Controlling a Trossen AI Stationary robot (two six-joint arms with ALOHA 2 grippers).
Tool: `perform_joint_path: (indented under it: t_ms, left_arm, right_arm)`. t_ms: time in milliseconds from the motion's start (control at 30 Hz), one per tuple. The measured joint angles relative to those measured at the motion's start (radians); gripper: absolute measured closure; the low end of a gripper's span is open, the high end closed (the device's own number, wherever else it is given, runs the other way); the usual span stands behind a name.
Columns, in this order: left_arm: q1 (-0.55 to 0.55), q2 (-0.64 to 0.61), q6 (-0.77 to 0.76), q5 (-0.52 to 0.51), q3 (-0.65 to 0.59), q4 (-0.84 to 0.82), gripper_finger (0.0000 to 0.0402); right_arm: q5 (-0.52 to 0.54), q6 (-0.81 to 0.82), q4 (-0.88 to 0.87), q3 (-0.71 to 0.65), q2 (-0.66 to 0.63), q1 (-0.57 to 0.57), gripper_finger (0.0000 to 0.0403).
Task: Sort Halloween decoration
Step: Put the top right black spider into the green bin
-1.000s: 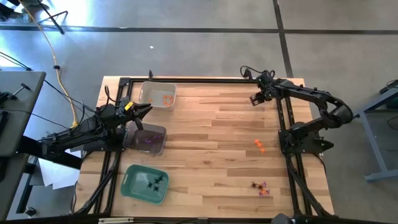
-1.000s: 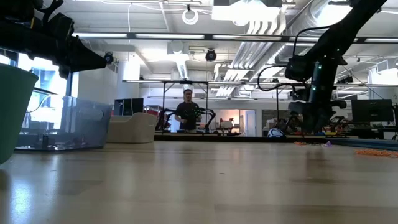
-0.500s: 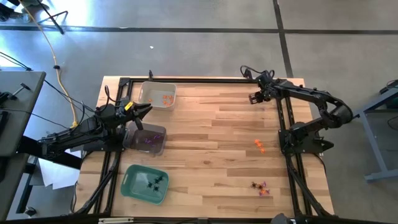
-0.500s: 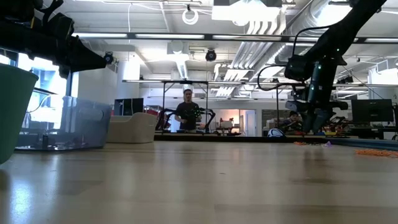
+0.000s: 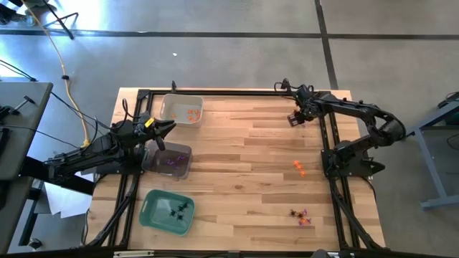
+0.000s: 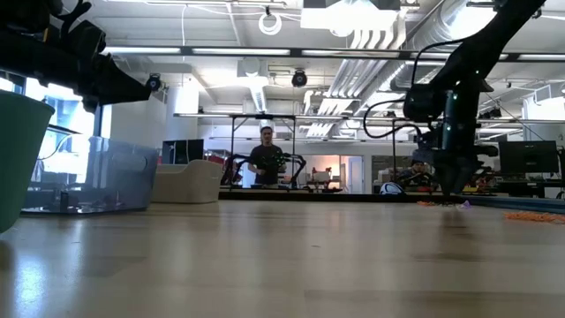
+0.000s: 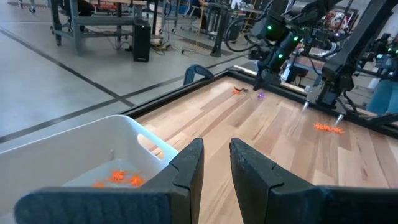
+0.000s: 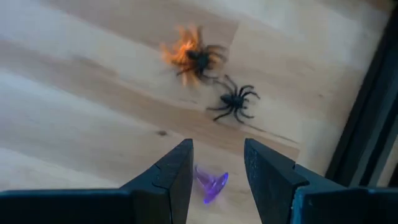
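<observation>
Near the table's far right corner my right gripper (image 8: 216, 168) points steeply down, open. A small purple trinket (image 8: 211, 183) lies on the wood in the gap between its fingers, and I see no touch. Just beyond lie a black spider (image 8: 235, 99) and an orange-and-black spider (image 8: 193, 55). In the high view this gripper (image 5: 294, 119) is near the right frame rail. At the left, my left gripper (image 7: 215, 163) hovers level and open with a narrow empty gap. It is beside the white tray (image 5: 163, 107), which holds orange trinkets (image 5: 191, 113).
A clear tray (image 5: 156, 162) holds purple pieces and a green tray (image 5: 152, 215) holds black spiders, both at the left. Loose orange trinkets (image 5: 299, 168) and a mixed cluster (image 5: 301, 215) lie at the right. Black frame rails (image 5: 326, 136) border the table. A person stands far behind.
My right gripper has tipped a little steeper toward the table over the trinkets at the far right; its fingers stay open. My left arm has kept still.
</observation>
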Motion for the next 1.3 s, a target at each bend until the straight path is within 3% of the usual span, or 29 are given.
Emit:
perform_joint_path:
  t_ms: [667,1000,1300]
  left_arm:
    - [0.000,0.000,-0.004,0.001,0.000,-0.005,0.0337]
    - [0.000,0.000,0.002,0.001,0.000,-0.005,0.0337]
    - [-0.001,0.000,0.012,0.001,0.000,-0.005,0.0337]
  right_arm:
    - [0.146,0.110,0.073,0.000,0.079,0.043,0.0265]
    - [0.313,0.128,0.092,0.005,0.185,0.104,0.0265]
    - [0.291,0.124,0.104,0.006,0.203,0.122,0.0265]
